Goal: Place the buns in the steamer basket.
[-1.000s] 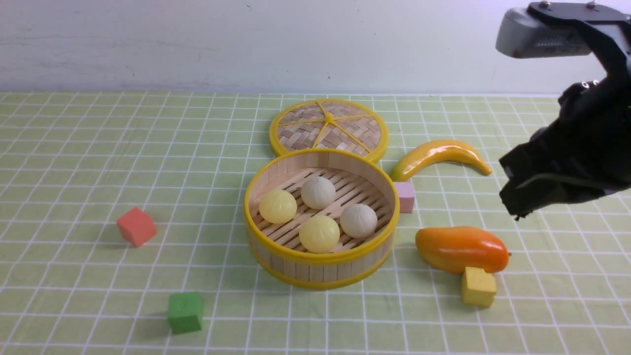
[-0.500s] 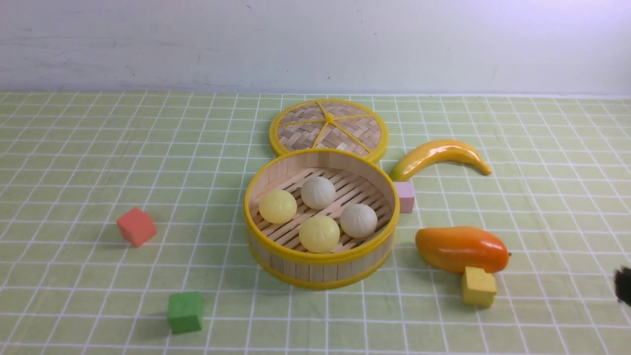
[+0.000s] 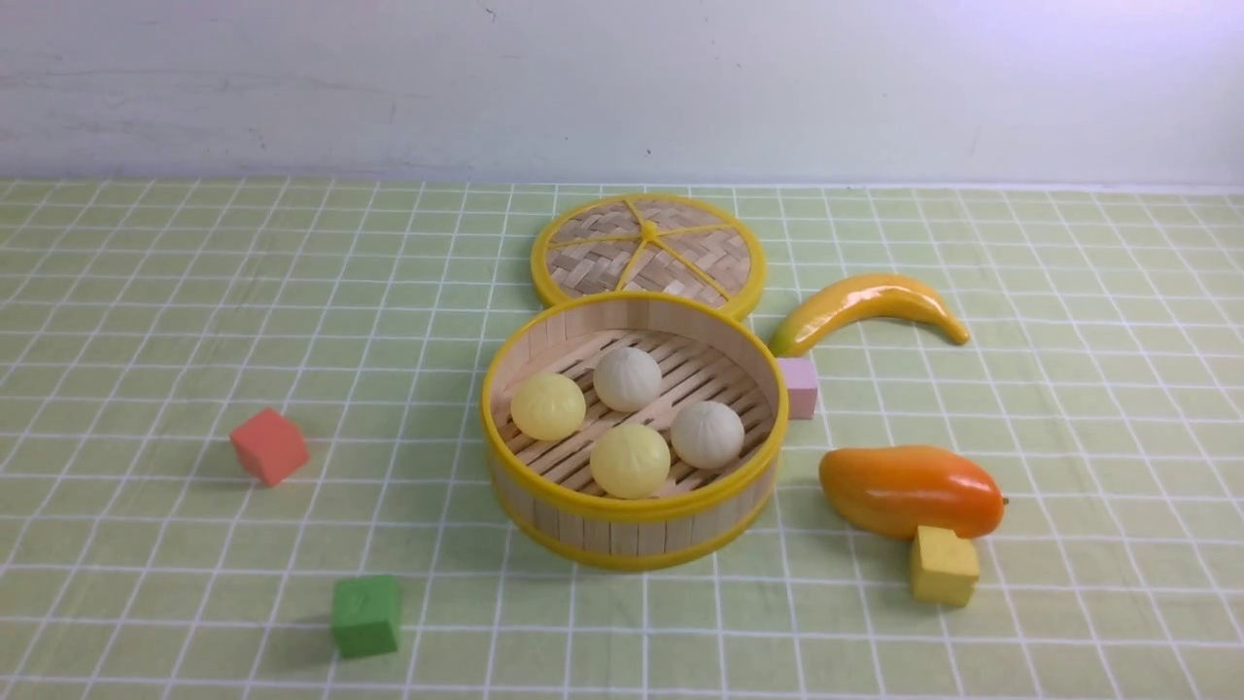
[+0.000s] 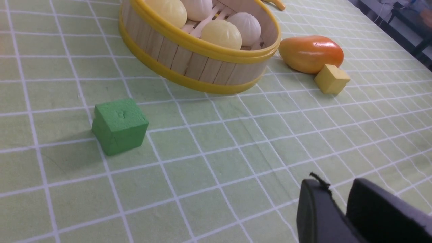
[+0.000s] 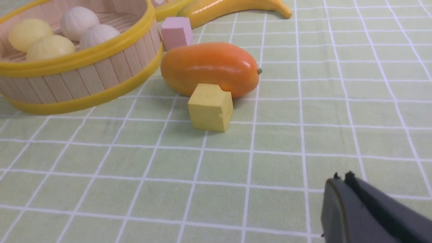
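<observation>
The steamer basket (image 3: pixel 634 533) stands mid-table with all the buns inside on its slatted floor: two glossy pale yellow buns (image 3: pixel 548 406) (image 3: pixel 630 461) and two matte off-white buns (image 3: pixel 628 379) (image 3: pixel 707 435). The basket also shows in the left wrist view (image 4: pixel 189 62) and the right wrist view (image 5: pixel 84 76). Neither gripper shows in the front view. My left gripper (image 4: pixel 337 189) is empty, low over the cloth in front of the basket, its jaws a narrow gap apart. My right gripper (image 5: pixel 341 178) is shut and empty, over the cloth near the yellow cube.
The flat woven lid (image 3: pixel 647 251) lies behind the basket. A banana (image 3: pixel 865 303), pink cube (image 3: pixel 799 387), orange mango (image 3: pixel 909 489) and yellow cube (image 3: pixel 943 566) lie to the right. A red cube (image 3: pixel 269 445) and green cube (image 3: pixel 365 614) lie to the left.
My right arm, high at the right edge of the front view a second ago, has dropped down and out of that view. The buns and basket have not moved.
</observation>
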